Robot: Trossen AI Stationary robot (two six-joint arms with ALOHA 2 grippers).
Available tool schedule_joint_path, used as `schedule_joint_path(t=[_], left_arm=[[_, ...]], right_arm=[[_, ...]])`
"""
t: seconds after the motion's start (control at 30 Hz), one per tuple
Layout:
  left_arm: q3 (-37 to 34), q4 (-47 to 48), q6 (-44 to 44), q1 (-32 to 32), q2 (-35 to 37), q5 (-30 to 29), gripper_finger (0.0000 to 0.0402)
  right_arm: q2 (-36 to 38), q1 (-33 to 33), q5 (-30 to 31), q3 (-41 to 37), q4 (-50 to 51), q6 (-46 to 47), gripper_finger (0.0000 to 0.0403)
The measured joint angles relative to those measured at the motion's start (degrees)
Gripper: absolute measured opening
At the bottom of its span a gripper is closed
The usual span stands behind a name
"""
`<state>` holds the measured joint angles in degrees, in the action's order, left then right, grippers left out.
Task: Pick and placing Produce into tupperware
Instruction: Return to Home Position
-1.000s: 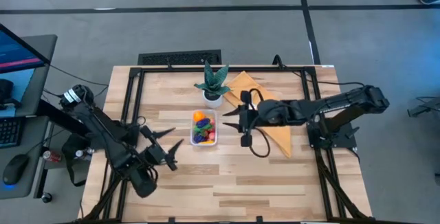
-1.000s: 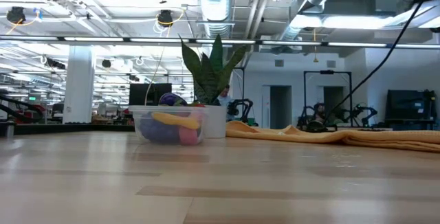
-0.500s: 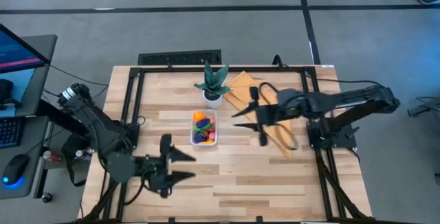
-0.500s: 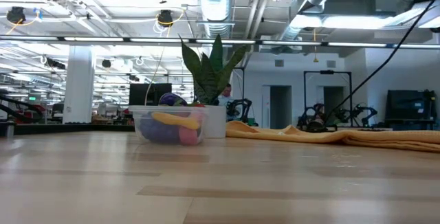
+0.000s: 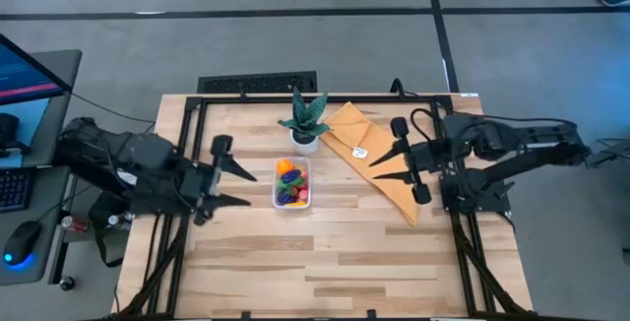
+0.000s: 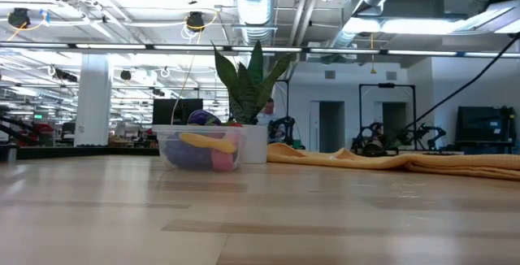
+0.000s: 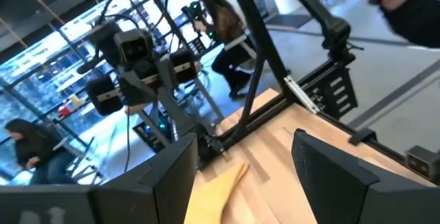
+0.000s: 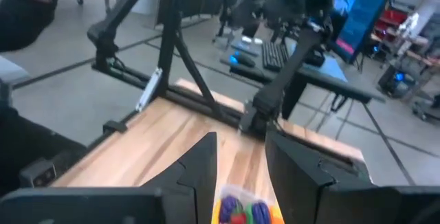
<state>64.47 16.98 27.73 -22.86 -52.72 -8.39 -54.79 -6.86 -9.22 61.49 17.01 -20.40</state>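
Note:
The clear tupperware (image 5: 291, 183) stands at the table's middle, just near of the plant, and shows in the low view as a tupperware (image 6: 199, 149). Produce (image 5: 288, 185) of several colours lies inside it; its top edge shows as produce (image 8: 244, 210) in the right wrist view. My left gripper (image 5: 246, 190) hangs left of the tupperware, pointing level toward it, open, with nothing between its fingers (image 7: 172, 176). My right gripper (image 5: 374, 169) hangs right of it over the mustard cloth, open and empty, seen as my right gripper (image 8: 240, 138) in its own view. Neither arm shows in the low view.
A green-leafed plant in a white pot (image 5: 303, 124) stands just beyond the tupperware. A mustard-yellow cloth (image 5: 379, 168) lies from the plant toward the right. Black frame rails (image 5: 192, 154) run along the table's sides. People (image 7: 223, 25) show in the room beyond.
My left gripper has risen from the table's near left part and swung round until it points level toward the tupperware. My right gripper has drawn back from beside the tupperware toward the table's right edge and risen over the cloth. The tupperware has not moved.

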Motion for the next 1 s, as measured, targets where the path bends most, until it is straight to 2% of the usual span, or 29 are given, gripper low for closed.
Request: schedule_joint_path(t=[0.1, 0.23, 0.5, 0.77, 0.8, 1.0], left_arm=[[-4.33, -0.23, -0.01, 2.3, 5.74, 2.87, 0.0228], [-12.86, -4.56, -0.05, 3.87, 14.84, 1.96, 0.0228], [-30.52, -14.47, -0.8, 5.12, 33.75, -0.01, 0.0228], [-40.72, -14.45, -2.52, 5.12, 50.99, -1.96, 0.0228], [-41.51, -14.37, -2.52, 5.12, 52.66, -2.02, 0.0228], [-41.86, -14.32, -2.43, 5.12, 52.39, -7.17, 0.0228]], right_arm=[[1.83, 1.8, 0.0, -3.09, -0.19, 0.12, 0.0118], [4.65, 5.66, -1.38, -9.53, -5.61, 1.98, 0.0118], [8.81, 14.55, -15.91, -22.06, -21.99, 5.03, 0.0118], [8.58, 22.41, -22.71, -31.55, -35.51, 10.19, 0.0118], [8.58, 23.12, -23.65, -32.4, -36.95, 10.61, 0.0118], [8.64, 29.31, -29.38, -36.3, -43.87, 13.86, 0.0118]])
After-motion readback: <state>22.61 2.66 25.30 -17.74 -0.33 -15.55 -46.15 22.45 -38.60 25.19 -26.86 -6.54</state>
